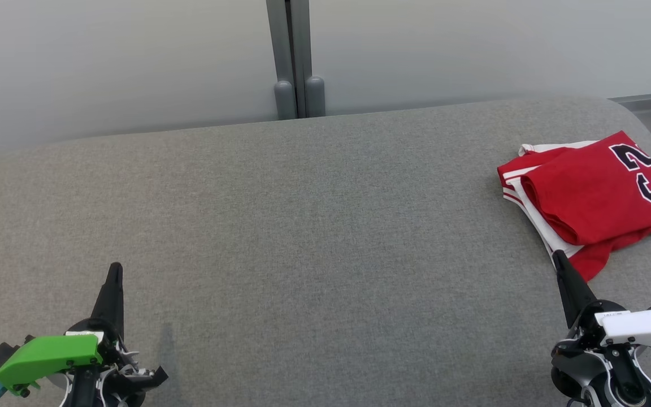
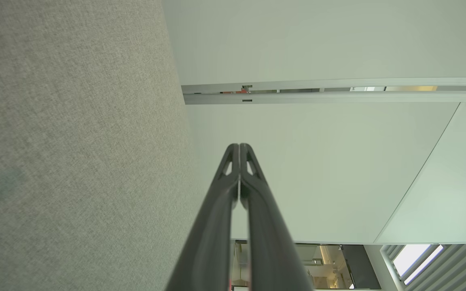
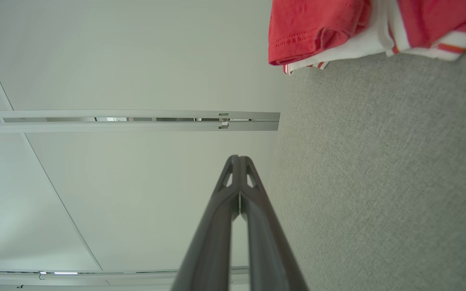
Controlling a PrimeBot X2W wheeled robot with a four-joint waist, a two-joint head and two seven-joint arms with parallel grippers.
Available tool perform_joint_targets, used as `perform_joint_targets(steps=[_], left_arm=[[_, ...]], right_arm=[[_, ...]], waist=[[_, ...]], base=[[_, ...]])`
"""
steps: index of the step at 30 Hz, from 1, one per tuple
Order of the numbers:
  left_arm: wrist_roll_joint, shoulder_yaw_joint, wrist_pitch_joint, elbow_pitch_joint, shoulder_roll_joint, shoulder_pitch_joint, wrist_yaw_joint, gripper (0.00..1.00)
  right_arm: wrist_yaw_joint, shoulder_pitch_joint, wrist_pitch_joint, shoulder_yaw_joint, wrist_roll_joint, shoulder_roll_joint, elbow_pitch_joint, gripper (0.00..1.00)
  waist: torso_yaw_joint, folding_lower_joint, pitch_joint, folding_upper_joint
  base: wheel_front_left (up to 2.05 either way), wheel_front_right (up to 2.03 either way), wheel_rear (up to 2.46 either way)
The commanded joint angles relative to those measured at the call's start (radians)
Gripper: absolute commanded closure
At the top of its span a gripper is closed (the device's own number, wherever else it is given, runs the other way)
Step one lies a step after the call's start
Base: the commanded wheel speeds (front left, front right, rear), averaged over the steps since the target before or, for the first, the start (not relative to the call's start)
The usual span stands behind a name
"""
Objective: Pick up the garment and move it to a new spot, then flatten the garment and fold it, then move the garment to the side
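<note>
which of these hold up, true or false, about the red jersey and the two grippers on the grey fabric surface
1. The red and white jersey with black numerals lies folded on the right side of the grey fabric surface. True.
2. The left gripper holds the jersey. False: it is shut on nothing, far off at the surface's left side.
3. The right gripper has its two dark fingers pressed together. True.
4. The jersey is spread out flat in the middle of the surface. False: it is a folded bundle near the right edge.
5. The right gripper is the nearer one to the jersey. True.
</note>
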Motion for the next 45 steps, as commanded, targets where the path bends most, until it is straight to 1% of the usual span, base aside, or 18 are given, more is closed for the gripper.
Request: perform_joint_targets(steps=[1,45], left_arm=[[-0.001,0.003,0.004,-0.001,0.004,-0.012,-0.007,1.00],[-0.001,0.003,0.004,-0.001,0.004,-0.012,-0.007,1.00]], right_arm=[[0.000,-0.009,0.003,-0.002,0.003,-0.005,-0.004,1.00],[0.000,-0.008,0.003,-0.001,0.003,-0.005,-0.004,1.00]], waist=[[0.000,0.0000,0.000,0.0000],[0.000,0.0000,0.000,0.0000]], base=[[0.00,0.00,0.00],[0.00,0.00,0.00]])
